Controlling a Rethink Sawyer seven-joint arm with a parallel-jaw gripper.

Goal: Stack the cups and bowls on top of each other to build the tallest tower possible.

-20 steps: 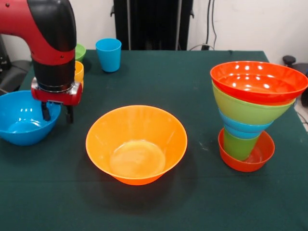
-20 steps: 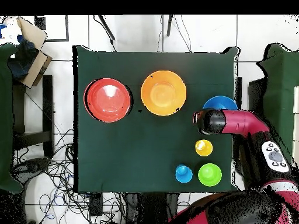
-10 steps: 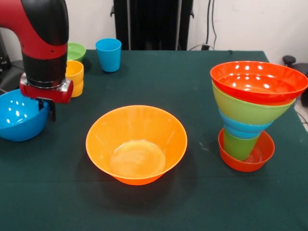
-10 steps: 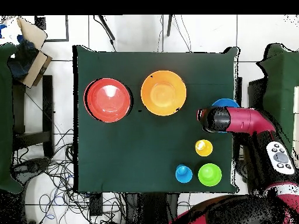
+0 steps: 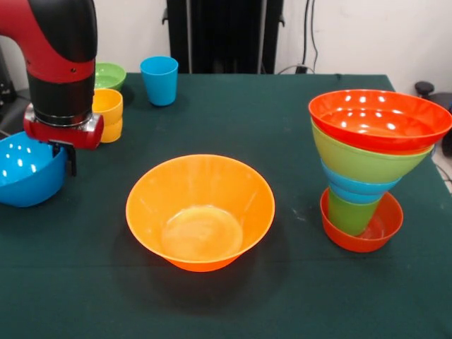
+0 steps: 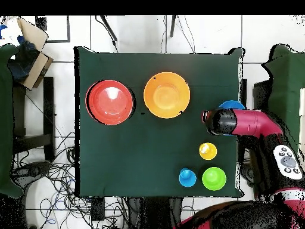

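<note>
My gripper (image 5: 65,159) hangs at the right rim of the blue bowl (image 5: 28,176) at the table's left edge. One finger presses the bowl's outer wall, the other is hidden inside, and the bowl sits tilted in the grip. The tower (image 5: 367,155) stands at the right: a red-orange bowl (image 5: 378,233) lowest, then a green cup, blue and green bowls, and a wide red bowl on top. A large orange bowl (image 5: 200,212) rests upright in the middle. In the overhead view the arm (image 6: 238,122) covers most of the blue bowl (image 6: 229,105).
Behind the gripper stand a yellow-orange cup (image 5: 108,113), a small green bowl (image 5: 109,74) and a blue cup (image 5: 159,80). Overhead they show as the yellow cup (image 6: 208,151), green bowl (image 6: 214,178) and blue cup (image 6: 187,177). The blue bowl sits right at the table edge.
The gripper has moved left and slightly up at the blue bowl's rim and closed from a wide stance. The bowl has shifted left and tilted with it.
</note>
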